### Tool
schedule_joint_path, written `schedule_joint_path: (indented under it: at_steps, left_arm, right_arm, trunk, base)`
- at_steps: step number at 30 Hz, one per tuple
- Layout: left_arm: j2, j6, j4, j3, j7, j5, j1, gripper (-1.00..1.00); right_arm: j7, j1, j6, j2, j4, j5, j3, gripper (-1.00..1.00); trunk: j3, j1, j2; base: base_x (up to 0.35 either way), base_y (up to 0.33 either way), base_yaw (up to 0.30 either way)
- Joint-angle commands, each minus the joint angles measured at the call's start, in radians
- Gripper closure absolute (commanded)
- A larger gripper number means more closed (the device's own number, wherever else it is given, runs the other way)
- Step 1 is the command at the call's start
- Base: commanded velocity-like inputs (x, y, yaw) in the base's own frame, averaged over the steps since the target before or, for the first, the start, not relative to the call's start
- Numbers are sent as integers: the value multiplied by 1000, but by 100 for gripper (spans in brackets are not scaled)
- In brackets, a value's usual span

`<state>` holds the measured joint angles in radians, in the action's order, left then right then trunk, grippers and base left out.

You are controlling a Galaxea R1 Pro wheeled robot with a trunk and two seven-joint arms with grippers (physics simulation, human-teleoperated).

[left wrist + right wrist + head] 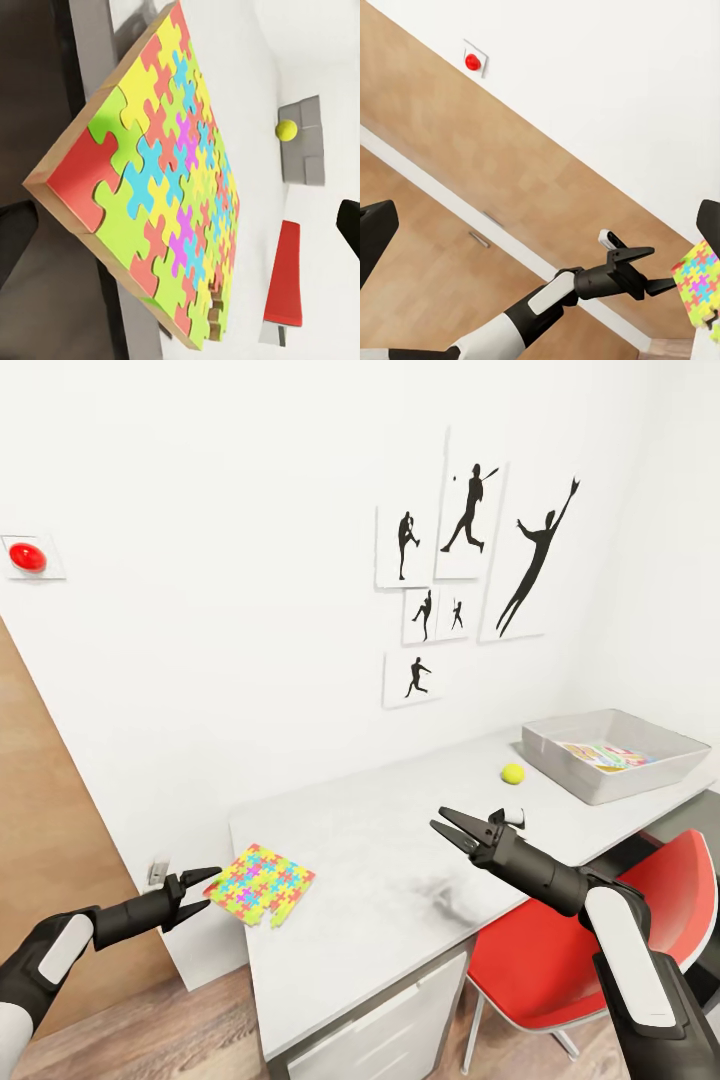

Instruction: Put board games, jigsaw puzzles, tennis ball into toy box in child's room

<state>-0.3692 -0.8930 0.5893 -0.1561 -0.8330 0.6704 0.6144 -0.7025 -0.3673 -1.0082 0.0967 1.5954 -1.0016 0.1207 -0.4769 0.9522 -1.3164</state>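
Toy box [655, 765] sits at the table's [400, 880] far right end, against the wall corner. Something flat and printed lies inside it already; looks like one game box, though too small to read.

Tennis ball [513, 773] is loose on the table, just beside the toy box's near-left corner. Not yet stowed.

Jigsaw puzzle [262, 882] lies at the table's left end, overhanging the near-left edge. Appears stacked, possibly two; cannot confirm.

Left tool [203, 890] is released, fingers spread, just beside the puzzle's overhanging corner, lined up for a grasp. Right tool [449, 830] is released, holding nothing, above mid-table.

Judgement: early to midway. Puzzles and ball remain; remaining board games unaccounted for here.
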Motion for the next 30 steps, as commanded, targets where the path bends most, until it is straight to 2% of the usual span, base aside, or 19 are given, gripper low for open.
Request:
schedule_joint_path:
  at_steps: [1,16,22,30]
  left_arm:
    - [0,-4,0,-2,-3,-1,1,-100]
    - [-1,-4,0,-2,-3,-2,1,-100]
    - [-2,-4,0,-3,-3,-1,1,-100]
    - [-2,-4,0,-3,-3,0,1,-100]
  right_arm:
    - [-5,-1,-5,0,0,3,1,-100]
    - [-1,-1,-4,0,0,4,0,-100]
    - [-1,-1,-5,0,0,5,0,-100]
    - [-4,-1,-5,0,0,5,0,-100]
  trunk:
    - [-1,0,-1]
    - [-1,0,-1]
    - [-20,23,-43]
    - [-23,27,-50]
  base:
    - [1,0,0]
    - [0,0,0]
    - [0,0,0]
    - [0,0,0]
